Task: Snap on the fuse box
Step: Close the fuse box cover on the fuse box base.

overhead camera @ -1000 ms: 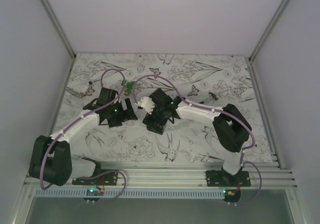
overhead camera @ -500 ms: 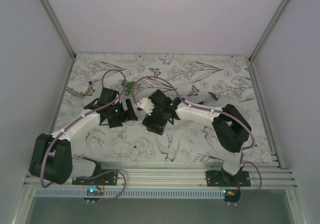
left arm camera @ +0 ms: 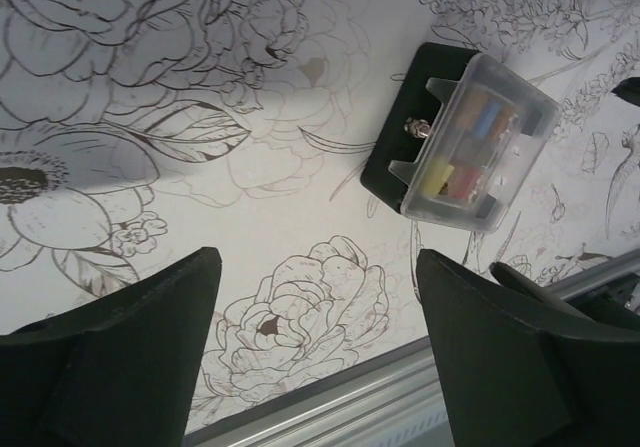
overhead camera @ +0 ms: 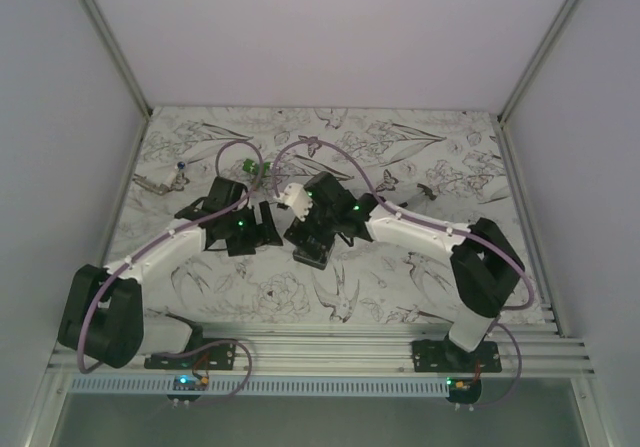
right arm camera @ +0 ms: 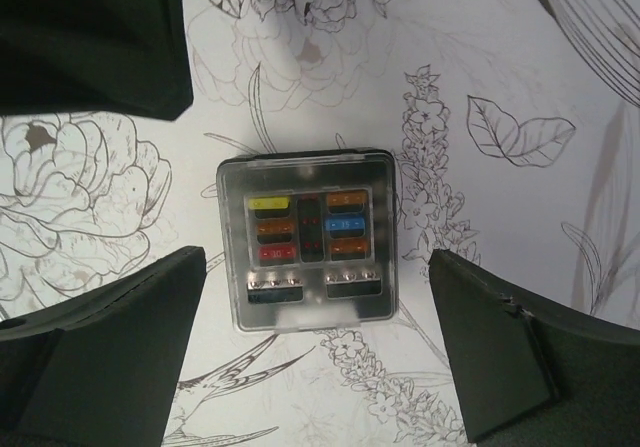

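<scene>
While the fuse box (overhead camera: 311, 256) lies where it lay a second ago, near the middle of the flower-printed tabletop (overhead camera: 400, 137), both arms have shifted. The left arm's wrist has come in toward the centre, and the right arm's elbow has swung outward to the right, its wrist hanging over the box. The left pincer (left arm camera: 318, 262) is released, its fingers wide apart with only bare tabletop between them, and the box sits ahead of it and off to one side, well clear. The right pincer (right arm camera: 318, 262) is released too, one finger on each side of the box, neither touching it in the wrist view. The box is a black square base under a clear lid. Through the lid show two columns of fuses, yellow, orange and red in one, orange, blue and orange in the other, with a row of small metal terminals beside them. Whether the lid is fully seated cannot be told. A small green piece (overhead camera: 256, 170) lies farther back.
</scene>
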Motion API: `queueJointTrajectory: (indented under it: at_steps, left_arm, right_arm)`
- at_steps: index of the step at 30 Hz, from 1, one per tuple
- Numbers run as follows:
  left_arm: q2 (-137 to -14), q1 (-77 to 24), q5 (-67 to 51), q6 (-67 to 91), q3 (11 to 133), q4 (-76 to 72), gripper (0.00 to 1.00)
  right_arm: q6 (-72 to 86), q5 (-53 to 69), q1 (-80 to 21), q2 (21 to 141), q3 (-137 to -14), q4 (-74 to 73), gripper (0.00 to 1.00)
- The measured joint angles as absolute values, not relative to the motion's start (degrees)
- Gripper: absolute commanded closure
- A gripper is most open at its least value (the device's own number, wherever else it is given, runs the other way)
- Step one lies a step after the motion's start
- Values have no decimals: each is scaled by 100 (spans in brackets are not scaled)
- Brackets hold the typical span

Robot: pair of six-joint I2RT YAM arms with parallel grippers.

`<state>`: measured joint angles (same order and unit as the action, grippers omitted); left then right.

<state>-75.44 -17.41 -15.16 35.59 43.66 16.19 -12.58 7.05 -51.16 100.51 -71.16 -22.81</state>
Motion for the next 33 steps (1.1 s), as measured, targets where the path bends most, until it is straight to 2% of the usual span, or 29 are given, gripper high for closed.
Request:
queueJointTrajectory:
  at_steps: [5,18,28,33]
  left_arm:
    - [-7684,-1949,-1649,3632,4440,1525,23]
    - [-8530,-2349,-2176,3756,4810,1061,44]
    - [-8766,-2447,-2307,3769,4941,1015,52]
    - [-8908,-2530,-2324,3769,4967,1007,54]
  right_arm:
    - [-663,506,-5081,9555,-6700,-1997,0]
    - [2499,-169,-4593,7896,-4611,-1039,27]
    - [3763,-78,-4593,8154,-3986,8,47]
    - [3997,95,-4593,8482,-3986,344,52]
